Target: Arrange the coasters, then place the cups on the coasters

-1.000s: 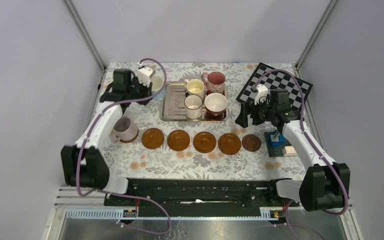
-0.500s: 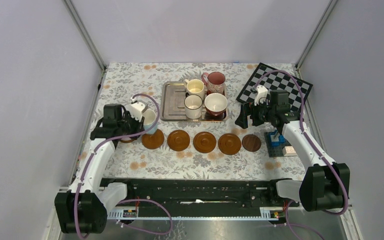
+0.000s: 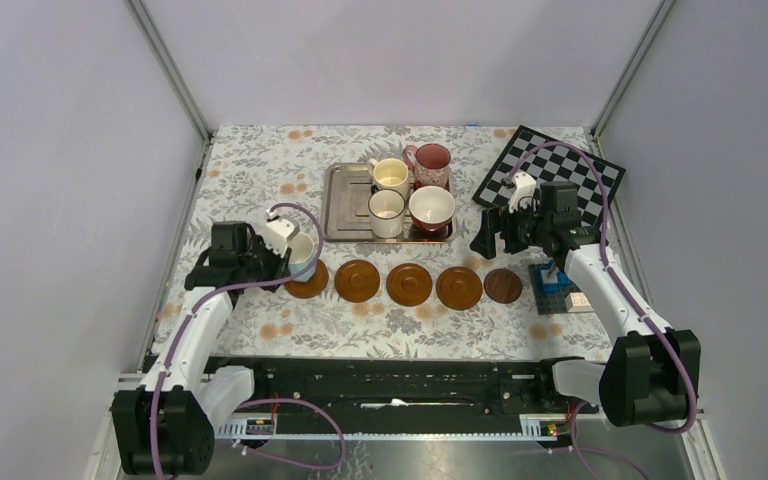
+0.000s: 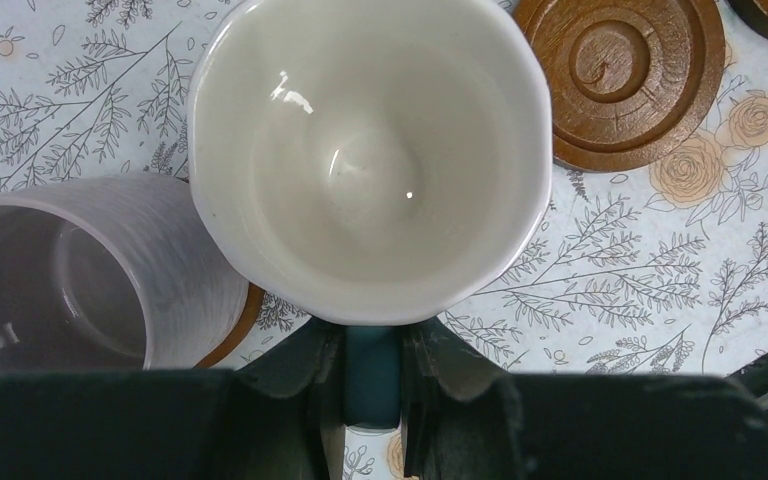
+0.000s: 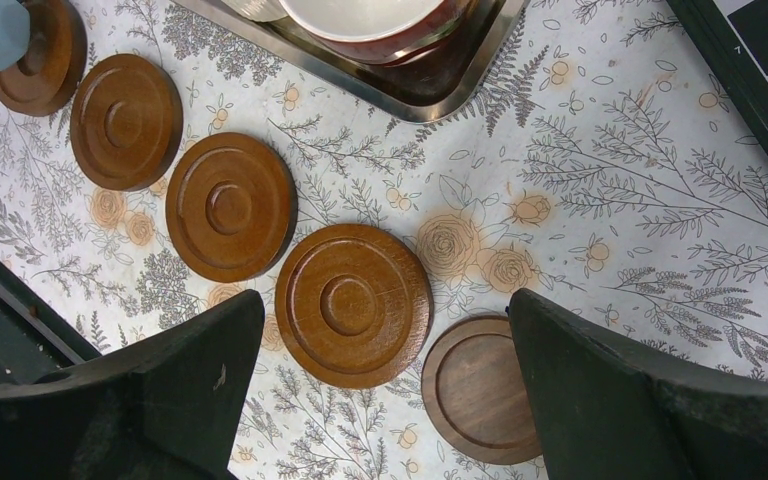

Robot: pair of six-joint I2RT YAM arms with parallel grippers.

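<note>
Cup point(image 4: 370, 150) now by leftmost bare coaster point(image 3: 312, 286) (in left gripper point(image 4: 372, 352))

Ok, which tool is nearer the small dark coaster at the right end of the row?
Right. The right tool hangs open almost over the dark coaster; the left tool is at the row's opposite end, shut on a cup.

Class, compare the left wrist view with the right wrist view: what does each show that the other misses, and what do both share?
Only the left wrist: the lilac-grey cup on a coaster, and the white inside of the light blue cup, its handle pinched by the left gripper. Only the right wrist: the silver tray holding a dark red cup, the darker coaster, the chessboard edge, the open right gripper. Both: the floral cloth, brown coasters, the light blue cup.
</note>
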